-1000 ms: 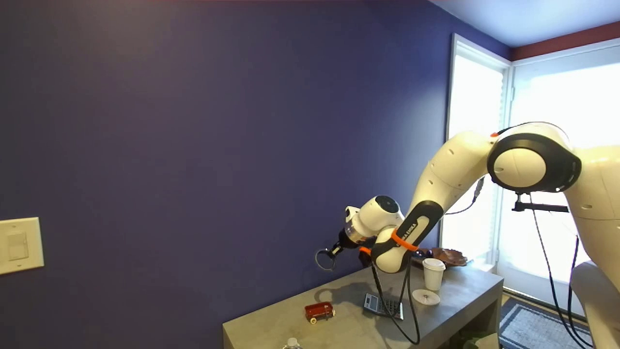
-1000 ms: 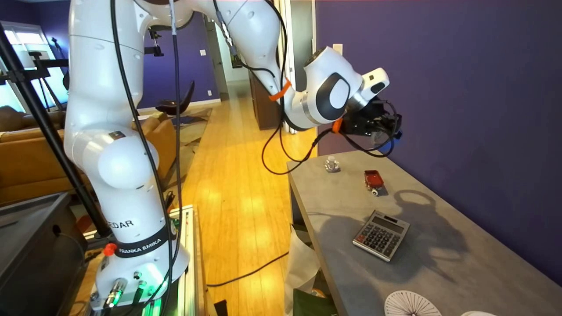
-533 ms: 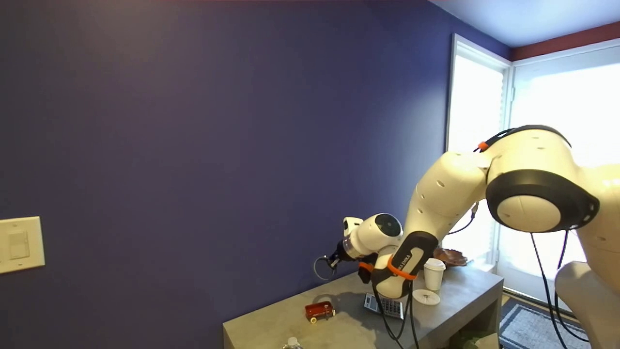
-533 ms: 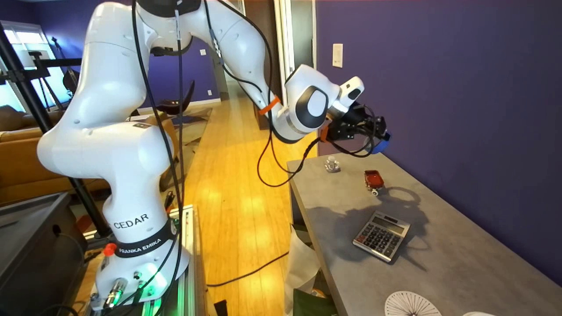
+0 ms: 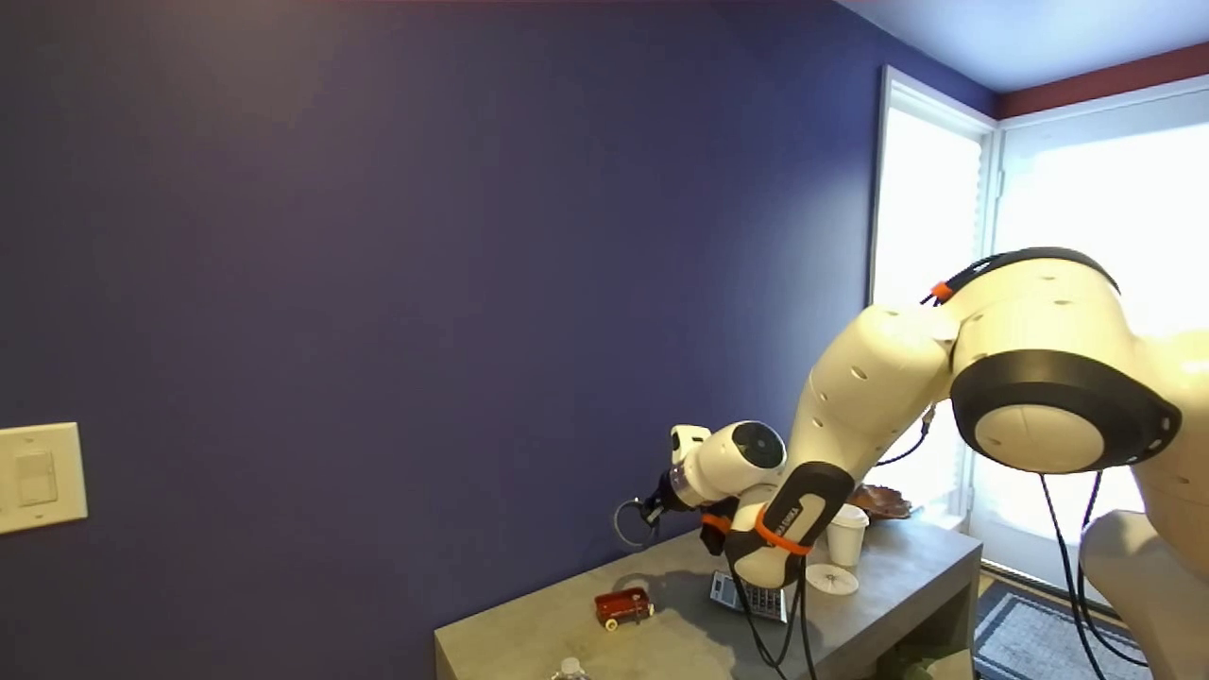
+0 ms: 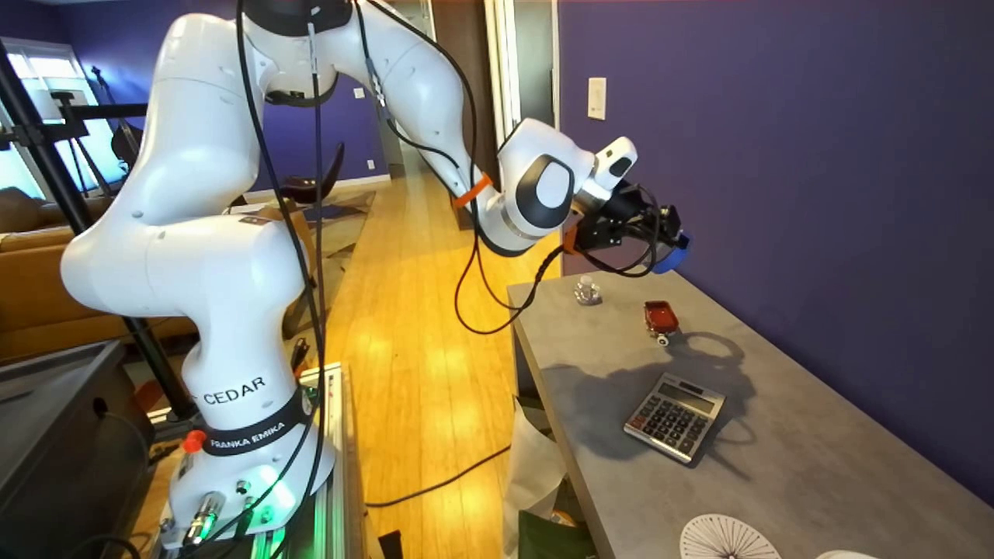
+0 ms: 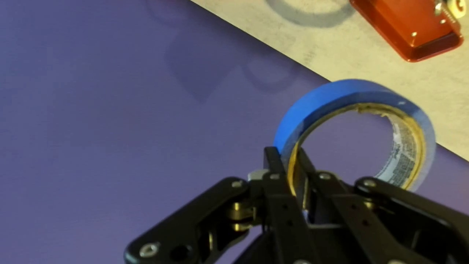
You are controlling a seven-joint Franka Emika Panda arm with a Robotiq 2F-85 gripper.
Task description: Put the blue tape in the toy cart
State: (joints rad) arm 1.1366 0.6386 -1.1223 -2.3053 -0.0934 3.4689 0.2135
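My gripper (image 7: 287,161) is shut on the blue tape (image 7: 357,88), with one finger inside the ring and one outside. In both exterior views my gripper (image 5: 652,511) (image 6: 677,237) holds the tape (image 5: 618,522) (image 6: 671,260) in the air above the table, near the wall. The red toy cart (image 6: 661,317) stands upright on its wheels on the table, open side up. It also shows in an exterior view (image 5: 621,606) and, cut off, at the wrist view's upper right (image 7: 406,29). The tape is apart from the cart and higher than it.
A grey calculator (image 6: 675,416) lies on the grey table (image 6: 839,458) near the cart. A small clear bottle (image 6: 587,291) stands by the far end. A white cup (image 5: 846,534), a white disc (image 5: 831,579) and a brown bowl (image 5: 878,501) are farther along. A purple wall (image 6: 776,155) borders the table.
My arm has moved, bringing the gripper and tape a little sideways above the table; the tape's shadow has moved closer to the cart. In the last half second it has shifted only slightly. The cart has not moved.
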